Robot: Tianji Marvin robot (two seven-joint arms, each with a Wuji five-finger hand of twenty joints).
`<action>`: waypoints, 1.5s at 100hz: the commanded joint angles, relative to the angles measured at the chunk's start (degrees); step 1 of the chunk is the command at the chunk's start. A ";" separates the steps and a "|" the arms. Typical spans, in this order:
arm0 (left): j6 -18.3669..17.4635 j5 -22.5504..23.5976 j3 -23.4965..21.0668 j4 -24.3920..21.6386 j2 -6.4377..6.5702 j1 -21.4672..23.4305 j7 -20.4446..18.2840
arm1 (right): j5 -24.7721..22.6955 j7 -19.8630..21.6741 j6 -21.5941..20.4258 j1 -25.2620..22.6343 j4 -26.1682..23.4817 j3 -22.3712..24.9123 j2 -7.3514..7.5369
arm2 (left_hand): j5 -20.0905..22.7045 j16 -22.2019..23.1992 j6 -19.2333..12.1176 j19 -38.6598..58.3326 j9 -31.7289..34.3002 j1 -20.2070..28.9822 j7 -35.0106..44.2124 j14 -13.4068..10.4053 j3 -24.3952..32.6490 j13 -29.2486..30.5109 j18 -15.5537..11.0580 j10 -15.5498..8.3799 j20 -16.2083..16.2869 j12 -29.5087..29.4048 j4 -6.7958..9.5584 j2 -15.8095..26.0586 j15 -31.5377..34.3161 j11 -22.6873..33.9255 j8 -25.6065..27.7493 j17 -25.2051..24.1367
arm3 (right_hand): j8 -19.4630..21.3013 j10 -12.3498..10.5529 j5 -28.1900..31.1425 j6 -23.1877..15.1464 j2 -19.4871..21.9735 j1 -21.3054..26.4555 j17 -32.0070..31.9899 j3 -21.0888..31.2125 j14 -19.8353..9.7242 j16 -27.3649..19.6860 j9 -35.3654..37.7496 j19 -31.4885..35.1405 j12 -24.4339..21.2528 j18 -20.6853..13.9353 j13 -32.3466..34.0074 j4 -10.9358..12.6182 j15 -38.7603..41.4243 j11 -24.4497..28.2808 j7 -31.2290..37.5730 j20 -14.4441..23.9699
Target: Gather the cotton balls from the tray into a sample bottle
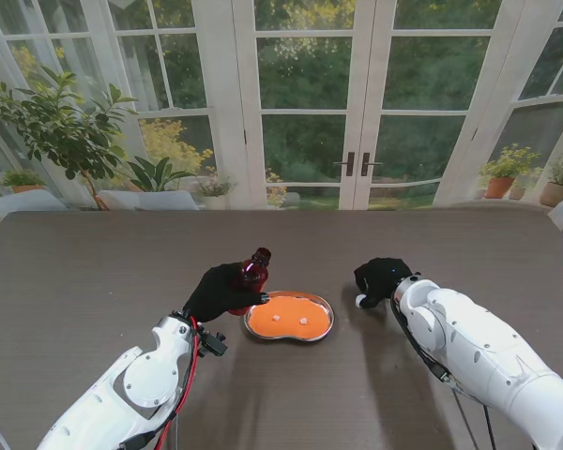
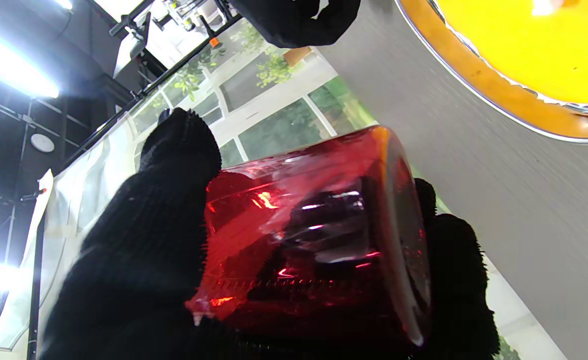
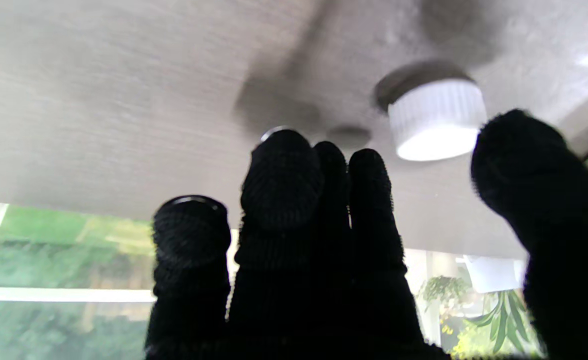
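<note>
In the left hand [image 1: 220, 289], the sample bottle [image 1: 252, 272].

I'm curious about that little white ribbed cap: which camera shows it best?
The right wrist view: the white ribbed cap sits large on the table past the right hand. The stand view shows only a white speck beside that hand. The left wrist view shows none of it.

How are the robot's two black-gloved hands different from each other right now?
The left hand is wrapped around a red bottle and holds it off the table beside the tray; the right hand holds nothing. The left hand's fingers are curled tight, while the right hand's fingers are stretched out near a white cap on the table. Both wear black knitted gloves.
</note>
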 commanded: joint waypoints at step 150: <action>-0.24 0.63 -1.35 -0.95 -0.06 0.80 -0.61 | 6.92 -11.47 -4.15 -1.41 -8.24 -5.72 -7.61 | 9.21 -0.13 -9.20 -1.14 3.60 9.46 5.25 2.81 8.04 1.03 -1.32 -3.35 0.03 0.87 1.39 16.45 0.48 0.25 0.84 -2.32 | -5.20 -0.47 11.71 -9.32 -10.17 5.69 4.90 5.56 -0.55 0.84 6.90 2.86 4.04 1.42 4.48 -0.67 6.47 3.13 -1.28 -0.25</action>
